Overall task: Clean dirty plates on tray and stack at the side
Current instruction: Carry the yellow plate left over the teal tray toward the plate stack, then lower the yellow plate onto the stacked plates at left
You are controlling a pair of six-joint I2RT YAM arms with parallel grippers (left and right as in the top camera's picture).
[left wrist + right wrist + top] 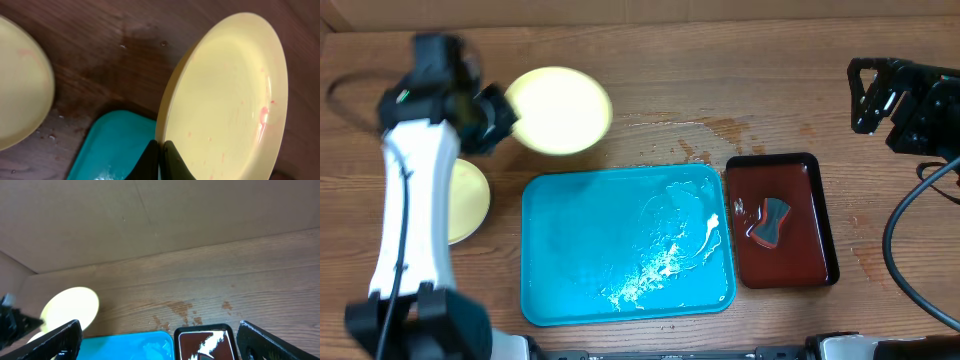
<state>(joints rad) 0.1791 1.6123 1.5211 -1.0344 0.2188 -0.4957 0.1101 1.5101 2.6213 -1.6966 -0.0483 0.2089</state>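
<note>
**Q.** Which item was in hand, and where was it?

**A.** The held plate [558, 110], pale yellow, appeared in the upper left of the overhead view, above the upper-left corner of the turquoise tray [570, 250] and apparently clear of the table [720, 70]. The left gripper [161, 152] was pinched closed on its thin rim, with a fingertip on each face. Faint red flecks showed on the plate's upper face in the left wrist view.

**Q.** How would such a plate handle?

**A.** Judged as plastic, it was probably light and stiff, and not fragile. A wet surface would make it slippery. A pinch at a single rim point leaves the disc free to pivot, so the grip needs to reach well in over the rim, and the plate should be lowered flat.

**Q.** What lay around it?

**A.** A second plate [468, 200], also pale yellow, rested on the table at the left edge, partly hidden by the arm. Whether another lay beneath it could not be told. No plate lay on the turquoise tray, only white foam and water towards its lower right. Just right of it stood a dark red tray [815, 235] holding a small grey object [770, 222].

**Q.** And the other arm?

**A.** The right gripper [872, 95] hung at the upper right with its jaws spread wide, holding nothing.
</note>
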